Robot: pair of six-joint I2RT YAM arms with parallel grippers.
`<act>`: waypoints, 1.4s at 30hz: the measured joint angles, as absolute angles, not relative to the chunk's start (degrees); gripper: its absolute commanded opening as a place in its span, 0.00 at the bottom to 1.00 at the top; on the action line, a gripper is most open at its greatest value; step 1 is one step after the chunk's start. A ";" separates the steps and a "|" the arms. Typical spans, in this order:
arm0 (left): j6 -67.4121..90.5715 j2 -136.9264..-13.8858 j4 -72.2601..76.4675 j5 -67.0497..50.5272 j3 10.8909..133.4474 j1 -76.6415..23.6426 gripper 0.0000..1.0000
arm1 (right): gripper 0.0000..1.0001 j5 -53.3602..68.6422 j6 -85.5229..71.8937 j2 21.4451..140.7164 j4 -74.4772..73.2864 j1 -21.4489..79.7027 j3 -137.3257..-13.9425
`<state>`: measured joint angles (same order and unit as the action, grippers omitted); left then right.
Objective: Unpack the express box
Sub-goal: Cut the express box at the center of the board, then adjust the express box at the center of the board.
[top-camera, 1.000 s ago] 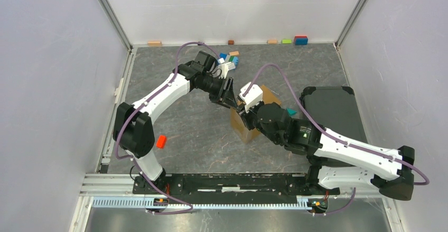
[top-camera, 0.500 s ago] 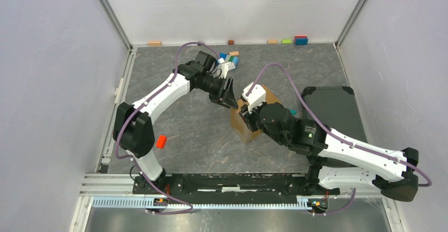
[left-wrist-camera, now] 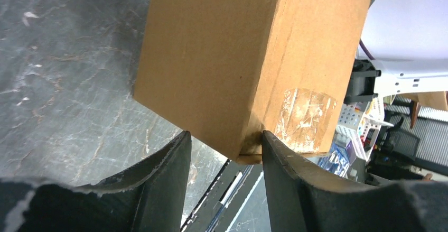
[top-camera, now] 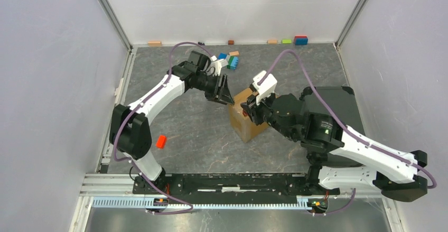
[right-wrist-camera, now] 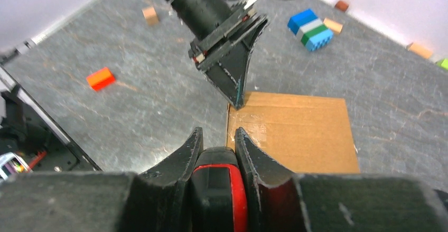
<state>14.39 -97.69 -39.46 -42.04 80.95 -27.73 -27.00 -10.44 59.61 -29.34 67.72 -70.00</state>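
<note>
The plain brown cardboard carton (top-camera: 243, 122) is sitting on the grey stone-patterned tabletop (top-camera: 185, 131). The left gripper (top-camera: 229, 100), jaws partly open, is straddling its corner. The right gripper (right-wrist-camera: 218, 135) is clamping a black-and-red object (right-wrist-camera: 216, 176).

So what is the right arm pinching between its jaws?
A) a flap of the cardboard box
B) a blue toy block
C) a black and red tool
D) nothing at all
C: the right wrist view shows the right arm's jaws closed on a black and red tool, with the brown box lying just beyond it.
</note>
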 measured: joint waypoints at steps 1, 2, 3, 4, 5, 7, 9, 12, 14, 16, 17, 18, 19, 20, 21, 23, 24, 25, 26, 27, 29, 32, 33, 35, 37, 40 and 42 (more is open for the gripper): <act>14.98 -97.21 -38.50 -41.85 80.29 -27.11 0.56 | 0.00 -27.22 -10.39 59.59 -29.34 67.72 -71.22; 15.70 -96.73 -37.47 -41.56 79.57 -26.39 0.56 | 0.00 -27.62 -10.33 59.61 -29.34 67.75 -72.38; 16.40 -96.23 -36.36 -41.12 78.76 -25.58 0.56 | 0.00 -28.23 -10.26 59.66 -29.43 67.75 -73.28; 16.95 -95.79 -35.35 -40.69 78.08 -24.88 0.56 | 0.00 -28.82 -10.24 59.75 -29.50 67.75 -73.97; 17.47 -95.31 -34.13 -40.01 77.34 -23.94 0.56 | 0.00 -29.54 -10.24 59.86 -29.56 67.75 -74.39; 18.44 -94.70 -31.64 -37.67 76.16 -22.00 0.57 | 0.00 -31.51 -10.26 60.42 -30.17 67.75 -75.00; 18.90 -94.65 -29.39 -34.83 75.22 -20.36 0.58 | 0.00 -33.71 -10.44 61.25 -31.22 67.75 -75.09; 18.90 -95.44 -28.62 -29.19 72.05 -19.42 0.59 | 0.00 -36.47 -11.09 62.74 -33.23 67.13 -75.09; 18.90 -97.19 -29.26 -26.50 70.17 -19.57 0.60 | 0.00 -37.71 -12.01 63.22 -34.20 66.02 -74.46; 18.90 -98.67 -30.15 -24.77 69.52 -19.68 0.60 | 0.00 -39.16 -13.23 63.11 -34.96 64.47 -72.77; 18.92 -98.98 -30.55 -23.79 69.45 -19.73 0.60 | 0.00 -39.86 -13.78 63.00 -35.31 63.75 -71.88; 18.94 -98.98 -30.63 -23.40 69.45 -19.75 0.60 | 0.00 -40.60 -14.41 62.78 -35.68 62.78 -70.61; 18.96 -98.80 -30.57 -22.83 69.47 -19.75 0.60 | 0.00 -41.12 -15.03 62.41 -36.16 61.69 -69.19; 19.00 -98.67 -30.35 -22.57 69.49 -19.75 0.60 | 0.00 -41.25 -15.49 61.89 -36.67 60.45 -67.70; 19.03 -98.52 -30.28 -22.50 69.52 -19.81 0.61 | 0.00 -41.28 -15.97 61.19 -37.12 58.85 -66.00; 19.07 -97.86 -30.28 -22.26 69.52 -20.03 0.61 | 0.00 -41.30 -16.80 59.64 -37.95 55.86 -62.94; 19.11 -97.34 -30.30 -22.09 69.52 -20.27 0.61 | 0.00 -41.28 -17.30 58.72 -38.24 54.24 -61.30; 19.20 -96.84 -30.30 -22.00 69.56 -20.49 0.61 | 0.00 -41.28 -17.65 58.26 -38.44 53.32 -60.31; 19.51 -96.18 -30.37 -22.00 69.80 -20.91 0.61 | 0.00 -41.17 -17.98 57.87 -38.30 52.58 -59.33; 19.66 -95.79 -30.35 -22.00 70.11 -21.21 0.60 | 0.00 -41.01 -18.28 57.63 -38.09 52.14 -58.50; 19.97 -95.44 -30.46 -22.13 71.79 -22.02 0.60 | 0.00 -40.71 -18.83 57.43 -37.21 51.16 -56.69; 19.99 -95.88 -30.22 -22.55 74.41 -23.05 0.58 | 0.00 -39.72 -19.55 57.49 -35.33 49.87 -53.82; 20.01 -96.18 -29.91 -22.61 75.09 -23.35 0.57 | 0.00 -39.42 -19.73 57.58 -34.83 49.15 -53.17; 20.01 -97.03 -29.54 -22.65 75.64 -23.77 0.54 | 0.00 -38.59 -19.94 57.89 -33.34 48.14 -51.90; 20.05 -98.26 -29.50 -22.63 75.64 -23.97 0.50 | 0.00 -37.63 -20.16 58.26 -31.73 47.33 -50.83; 20.36 -100.57 -29.39 -22.59 75.61 -24.03 0.43 | 0.00 -36.18 -20.32 59.09 -30.09 46.65 -50.11; 20.60 -100.73 -29.02 -22.70 75.61 -23.99 0.40 | 0.00 -35.31 -20.36 59.79 -29.17 46.52 -50.11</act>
<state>20.60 -100.73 -29.02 -22.70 75.61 -23.99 -35.31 -20.36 59.79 -29.17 46.52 -50.11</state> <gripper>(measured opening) 0.444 0.287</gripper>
